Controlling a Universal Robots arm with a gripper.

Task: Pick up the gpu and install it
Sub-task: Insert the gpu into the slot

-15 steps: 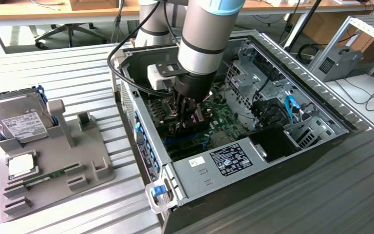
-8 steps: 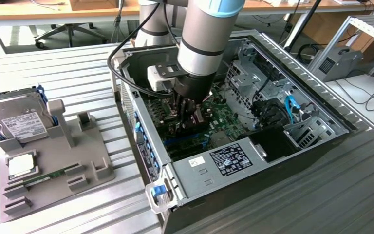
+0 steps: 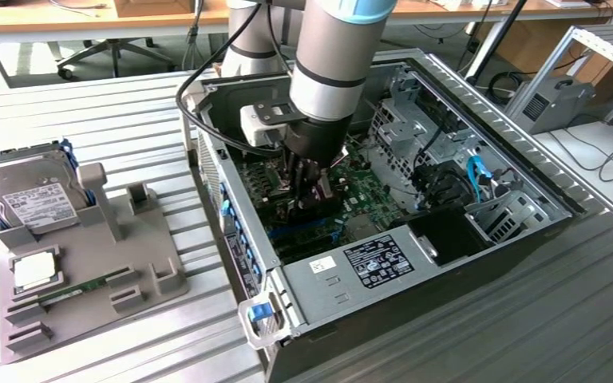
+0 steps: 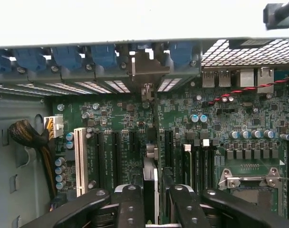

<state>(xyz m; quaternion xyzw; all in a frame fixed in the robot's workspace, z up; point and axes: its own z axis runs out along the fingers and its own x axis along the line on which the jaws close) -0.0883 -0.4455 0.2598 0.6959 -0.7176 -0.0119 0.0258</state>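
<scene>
- the tool is seen deep inside the open computer case, its fingers narrowed on the gpu, which is held edge-on between them.
- in the wrist view the gpu is seen as a thin dark card standing over the motherboard, its silver bracket reaching up to the row of blue slot clips at the case's rear wall.
- the step in hand is judged to be the seating of the card into an expansion slot; whether the edge connector has already entered the slot cannot be told, since the contact line is hidden by the card itself.
- the card is best kept upright and parallel to the neighbouring black slots; any tilt would likely be paid for with a jammed edge.
- pressure is best applied straight down and evenly, so that the bracket end and the far end go in together.
- the bracket tab should be guided into its opening at the rear wall rather than onto the metal between openings.
- the white slot and the small capacitors beside it lie well apart from the card and need not be touched.
- on the bench, the grey holder is seen with the hard drive standing in it, well apart from the case.
</scene>
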